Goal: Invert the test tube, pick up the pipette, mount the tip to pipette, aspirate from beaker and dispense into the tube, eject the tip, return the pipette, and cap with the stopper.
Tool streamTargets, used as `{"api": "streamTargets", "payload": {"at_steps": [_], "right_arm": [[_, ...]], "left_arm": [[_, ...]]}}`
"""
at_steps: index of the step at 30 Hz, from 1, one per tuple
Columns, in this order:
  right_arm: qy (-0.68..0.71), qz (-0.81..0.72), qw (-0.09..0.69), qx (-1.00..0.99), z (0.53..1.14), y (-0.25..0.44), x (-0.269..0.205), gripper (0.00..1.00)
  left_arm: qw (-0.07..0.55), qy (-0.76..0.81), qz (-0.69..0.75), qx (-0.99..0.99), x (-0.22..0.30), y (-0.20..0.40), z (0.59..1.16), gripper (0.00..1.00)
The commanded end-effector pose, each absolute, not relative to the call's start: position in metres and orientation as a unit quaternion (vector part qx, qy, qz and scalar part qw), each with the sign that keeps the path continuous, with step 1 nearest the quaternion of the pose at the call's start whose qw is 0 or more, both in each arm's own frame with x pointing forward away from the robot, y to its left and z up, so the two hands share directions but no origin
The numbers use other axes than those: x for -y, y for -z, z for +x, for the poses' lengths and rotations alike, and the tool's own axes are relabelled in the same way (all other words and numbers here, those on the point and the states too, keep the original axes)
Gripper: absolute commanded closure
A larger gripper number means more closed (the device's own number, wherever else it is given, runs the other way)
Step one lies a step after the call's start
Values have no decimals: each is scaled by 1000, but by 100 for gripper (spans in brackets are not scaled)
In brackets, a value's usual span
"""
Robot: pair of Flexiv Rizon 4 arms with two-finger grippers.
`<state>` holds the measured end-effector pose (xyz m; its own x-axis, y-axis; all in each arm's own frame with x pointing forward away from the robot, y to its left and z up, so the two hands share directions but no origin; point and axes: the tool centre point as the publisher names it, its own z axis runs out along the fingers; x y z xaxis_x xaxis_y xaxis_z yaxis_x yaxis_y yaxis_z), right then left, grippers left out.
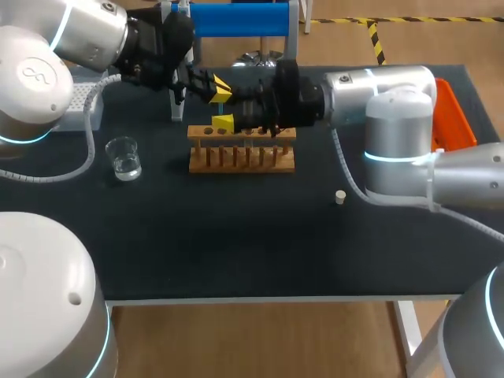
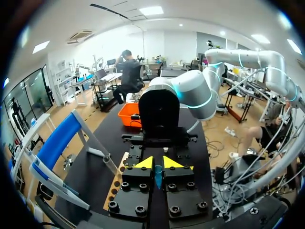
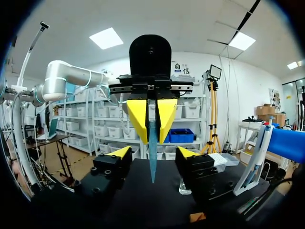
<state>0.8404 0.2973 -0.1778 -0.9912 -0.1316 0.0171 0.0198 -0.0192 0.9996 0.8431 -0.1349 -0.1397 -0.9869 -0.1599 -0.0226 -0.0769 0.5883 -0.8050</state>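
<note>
Head overlooks table [image 1: 236, 236]; 2 facing wrist views closely share the tube [image 3: 152, 157].

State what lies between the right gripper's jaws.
The bluish test tube, gripped by the left gripper, hangs between the open jaws of the right gripper, touching neither. The right wrist view shows this.

We're at a laboratory bench worked by robots: on the dark matte table [image 1: 236, 252] stand a wooden test-tube rack [image 1: 242, 159] with a row of holes, a small clear glass beaker [image 1: 124, 157] holding a little liquid and a white perforated tip box [image 1: 83, 106], with a blue-and-grey pipette stand [image 1: 236, 17] at the back. The white-and-silver left arm [image 1: 47, 55] and right arm [image 1: 394, 102], both ringed in cyan light, lean in over the rack. The left gripper [image 2: 157, 164] pinches a slim blue translucent tube [image 3: 152, 152] between its yellow tips.
</note>
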Motion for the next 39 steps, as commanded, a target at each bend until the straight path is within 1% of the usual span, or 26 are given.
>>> {"api": "streamTargets", "payload": {"at_steps": [1, 16, 18, 21, 24, 25, 33, 34, 35, 39], "right_arm": [[710, 42, 55, 700, 842, 177, -299, 53], [708, 50, 69, 701, 839, 174, -298, 56], [708, 50, 69, 701, 839, 174, -297, 62], [708, 51, 68, 701, 838, 173, -297, 76], [708, 51, 68, 701, 837, 173, -297, 98], [708, 51, 68, 701, 837, 173, -297, 100], [709, 52, 67, 700, 836, 173, -296, 100], [709, 51, 67, 700, 836, 174, -296, 100], [709, 51, 67, 701, 836, 174, -296, 100], [707, 52, 65, 702, 836, 176, -290, 100]], "left_arm": [[44, 447, -66, -891, 134, 138, 843, 100], [44, 447, -66, -891, 134, 138, 843, 100], [44, 447, -66, -891, 134, 138, 843, 100], [44, 447, -66, -891, 134, 138, 843, 100], [44, 447, -66, -891, 134, 138, 843, 100], [44, 447, -66, -891, 134, 138, 843, 100], [44, 447, -66, -891, 134, 138, 843, 100], [44, 447, -66, -891, 134, 138, 843, 68], [44, 447, -66, -891, 134, 138, 843, 0], [44, 447, -66, -891, 134, 138, 843, 0]]}}
